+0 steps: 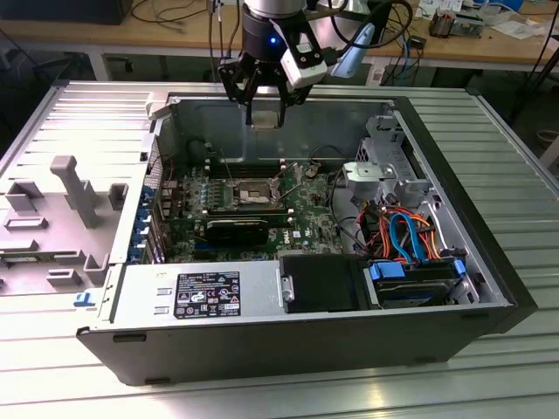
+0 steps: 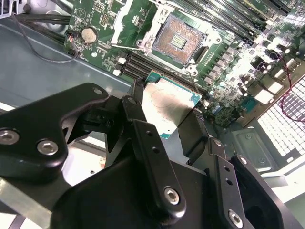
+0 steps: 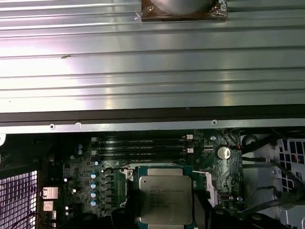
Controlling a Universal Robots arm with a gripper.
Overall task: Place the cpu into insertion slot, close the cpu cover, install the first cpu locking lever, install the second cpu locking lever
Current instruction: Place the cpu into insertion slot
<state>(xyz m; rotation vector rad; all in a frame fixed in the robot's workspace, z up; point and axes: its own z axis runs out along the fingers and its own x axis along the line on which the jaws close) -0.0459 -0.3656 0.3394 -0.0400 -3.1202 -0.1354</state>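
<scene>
Exterior view: ribbed metal table (image 1: 515,367); bench (image 1: 131,33) behind; pincer (image 1: 265,113) w/ cpu (image 1: 265,121)

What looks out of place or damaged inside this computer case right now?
Nothing stands out. The cpu is held flat between the fingers of the gripper above the motherboard. The insertion slot is open and empty, with no visible damage.

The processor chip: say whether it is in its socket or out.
Out. In the second wrist view the hand grips the chip by its edges, and the socket lies bare, its contacts showing.
</scene>
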